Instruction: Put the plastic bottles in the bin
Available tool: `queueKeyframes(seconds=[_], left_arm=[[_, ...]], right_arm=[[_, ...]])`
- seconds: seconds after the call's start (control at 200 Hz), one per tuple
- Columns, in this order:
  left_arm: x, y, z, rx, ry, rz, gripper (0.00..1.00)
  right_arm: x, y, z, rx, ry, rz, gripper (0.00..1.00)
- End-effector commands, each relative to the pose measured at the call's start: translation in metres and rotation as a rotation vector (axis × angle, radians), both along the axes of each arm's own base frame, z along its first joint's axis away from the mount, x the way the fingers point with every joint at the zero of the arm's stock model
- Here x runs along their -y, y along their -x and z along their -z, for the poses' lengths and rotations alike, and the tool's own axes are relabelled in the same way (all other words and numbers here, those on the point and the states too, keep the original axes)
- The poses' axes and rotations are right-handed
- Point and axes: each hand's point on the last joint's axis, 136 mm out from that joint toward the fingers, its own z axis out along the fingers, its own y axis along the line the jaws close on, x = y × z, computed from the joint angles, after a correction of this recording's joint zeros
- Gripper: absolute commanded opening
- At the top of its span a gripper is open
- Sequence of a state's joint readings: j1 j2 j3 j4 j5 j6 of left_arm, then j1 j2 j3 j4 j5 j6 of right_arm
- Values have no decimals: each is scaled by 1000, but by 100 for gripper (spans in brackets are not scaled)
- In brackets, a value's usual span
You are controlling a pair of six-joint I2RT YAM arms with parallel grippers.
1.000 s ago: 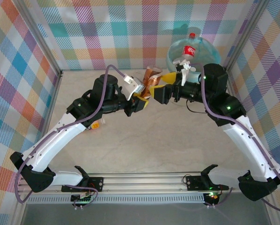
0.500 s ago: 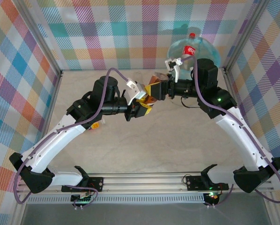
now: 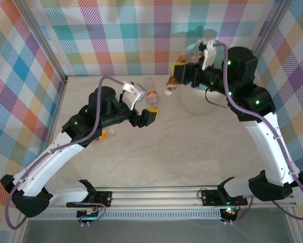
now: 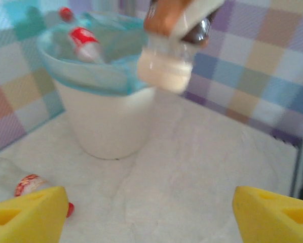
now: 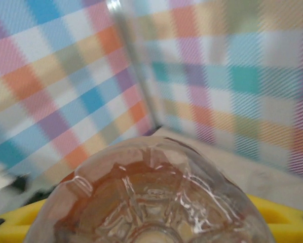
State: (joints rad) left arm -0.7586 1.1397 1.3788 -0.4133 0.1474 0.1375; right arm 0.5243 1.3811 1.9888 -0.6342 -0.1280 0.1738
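Observation:
My right gripper [image 3: 178, 76] is shut on a clear plastic bottle [image 3: 169, 87] with an orange-brown label, held in the air just left of the bin [image 3: 197, 101]. The right wrist view looks at that bottle's ribbed base [image 5: 151, 197] between yellow fingers [image 5: 9, 230]. The left wrist view shows the white bin [image 4: 108, 119] with its teal bag and a red-labelled bottle [image 4: 84, 41] inside; the held bottle [image 4: 165, 68] hangs at its rim. My left gripper [image 3: 147, 117] stands open over bare table, yellow fingertips [image 4: 27, 215] wide apart. Another red-labelled bottle [image 3: 150, 96] lies on the table.
The table is walled by plaid panels on three sides, with a metal post [image 3: 42, 40] at the back left corner. A small orange item [image 3: 104, 134] lies beside my left forearm. The right arm [image 3: 242, 76] covers most of the bin from above.
My left gripper opened, let go of the orange-labelled bottle and stayed roughly in place. My right gripper closed on that bottle and carried it up and back toward the bin.

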Motion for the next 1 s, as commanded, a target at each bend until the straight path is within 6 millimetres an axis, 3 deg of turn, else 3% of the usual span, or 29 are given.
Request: queueKeyframes(seconds=[0.0, 0.1, 0.225, 0.465, 0.7, 0.865, 0.995], left_arm=[[-24, -3, -25, 65, 70, -122, 86], [-31, 3, -22, 62, 55, -126, 86], [-39, 8, -15, 62, 38, -134, 87], [-54, 17, 0, 66, 6, -154, 89], [-57, 17, 11, 54, 0, -159, 90], [-54, 16, 17, 40, -2, -154, 90], [-53, 16, 21, 29, -13, -152, 90]], right_arm=[[44, -72, 18, 21, 156, 378, 57], [65, -121, 24, 35, 224, 582, 56], [73, -175, 45, 15, 285, 729, 53], [72, -233, 84, 5, 373, 855, 52], [81, -258, 155, -150, 414, 885, 53], [95, -260, 212, -335, 361, 870, 56], [101, -259, 245, -434, 300, 832, 57]])
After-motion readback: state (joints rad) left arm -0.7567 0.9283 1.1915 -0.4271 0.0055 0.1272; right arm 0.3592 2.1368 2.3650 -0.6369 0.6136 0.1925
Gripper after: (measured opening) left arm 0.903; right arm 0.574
